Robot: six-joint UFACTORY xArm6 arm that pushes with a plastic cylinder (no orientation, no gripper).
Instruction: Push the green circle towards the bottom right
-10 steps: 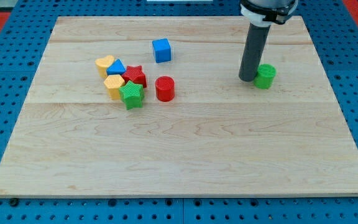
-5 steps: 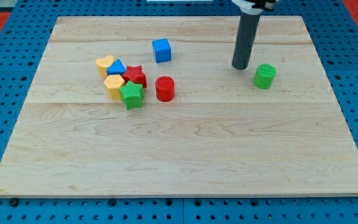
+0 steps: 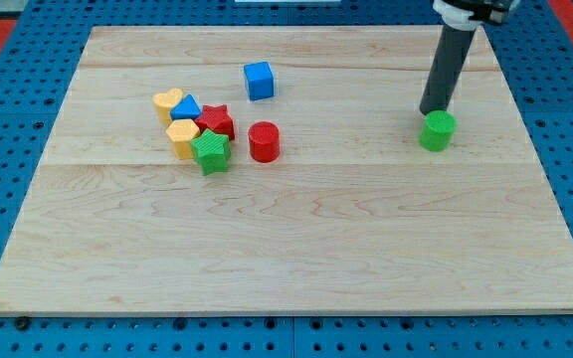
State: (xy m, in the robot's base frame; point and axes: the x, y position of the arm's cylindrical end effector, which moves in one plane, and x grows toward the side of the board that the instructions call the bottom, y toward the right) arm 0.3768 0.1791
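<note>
The green circle (image 3: 438,130) is a short green cylinder at the right of the wooden board (image 3: 286,249), a little above its middle height. My tip (image 3: 432,111) is the lower end of a dark rod that comes down from the view's top right. It stands just above the green circle, at its upper left edge, touching it or nearly so.
A blue cube (image 3: 259,80) sits at the upper middle. A red cylinder (image 3: 264,141) stands left of centre. Next to it is a cluster: yellow heart (image 3: 167,101), blue block (image 3: 186,107), red star (image 3: 216,121), yellow block (image 3: 181,135), green star (image 3: 210,151).
My tip went from the circle's left side up and away, then right, and now stands above the circle. The green circle has slid a little to the right and down.
</note>
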